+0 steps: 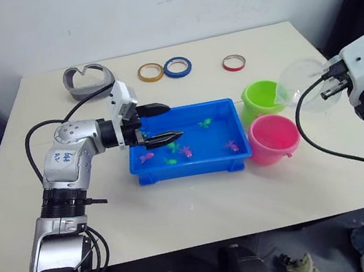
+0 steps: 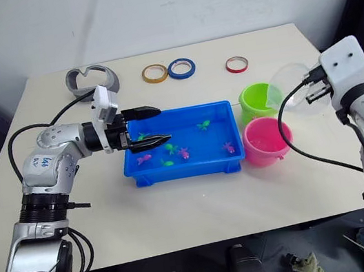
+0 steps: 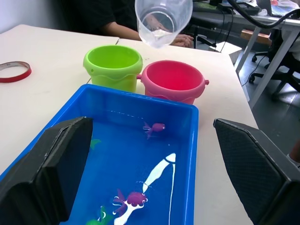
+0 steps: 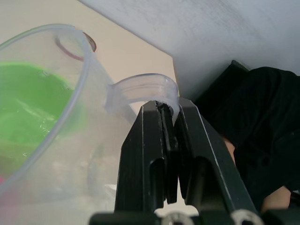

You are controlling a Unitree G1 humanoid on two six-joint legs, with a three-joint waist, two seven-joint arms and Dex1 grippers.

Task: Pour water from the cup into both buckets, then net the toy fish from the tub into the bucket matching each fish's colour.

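Left eye view: my right claw [image 1: 331, 86] is clamped on the handle of the clear cup [image 1: 303, 86], which I hold tilted on its side in the air above the green bucket [image 1: 262, 98] and pink bucket [image 1: 273, 138]. The two buckets touch each other, just beside the right end of the blue tub [image 1: 193, 167] on the pale surface [image 1: 180, 206]. My left claw [image 1: 159, 124] hangs over the tub's left end, fingers apart. Small pink and green toy fish [image 1: 232, 146] lie in the tub.

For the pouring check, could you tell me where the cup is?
The cup is tilted in the right gripper, at the table's right side above both buckets.
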